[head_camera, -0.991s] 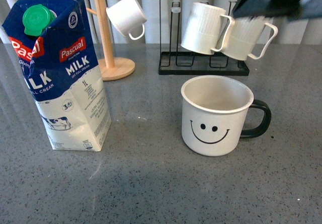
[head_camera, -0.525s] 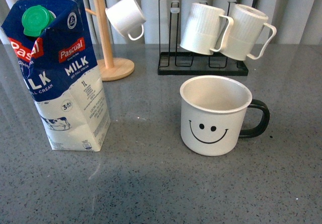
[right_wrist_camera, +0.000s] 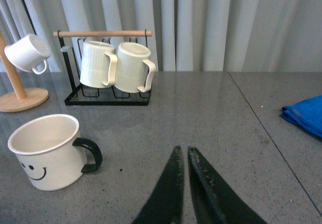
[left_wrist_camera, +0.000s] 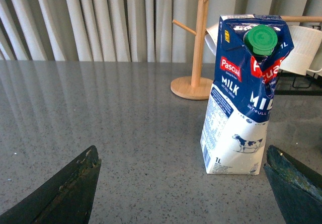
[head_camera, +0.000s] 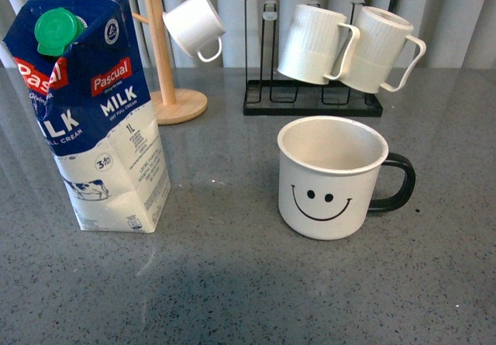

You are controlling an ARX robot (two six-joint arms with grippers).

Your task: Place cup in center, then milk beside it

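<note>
Left pincer [left_wrist_camera: 182,156]: spread wide and empty. I see the milk standing ahead of it, nearer one finger, untouched.
Right pincer [right_wrist_camera: 184,152]: pressed closed on nothing, low over the table [head_camera: 232,283], with the cup off to one side.
Cup [head_camera: 332,178]: upright a little right of the middle of my front view, smiley facing me, black handle turned right.
Milk [head_camera: 97,120]: upright at the left, well apart from the cup, green cap on.
Behind: a wooden mug tree [head_camera: 161,50] with a small white mug, and a black rack [head_camera: 310,101] holding two ribbed mugs.
Stage, as I judge it: the cup looks set down; the carton has yet to go beside it.
Risk: the carton is tall, so an off-centre or high squeeze could tip it. Sliding it in too far could knock the cup out of place.
Change: the dark arm that filled the upper right of my front view a second ago is gone. Cup and carton stand as they did.
</note>
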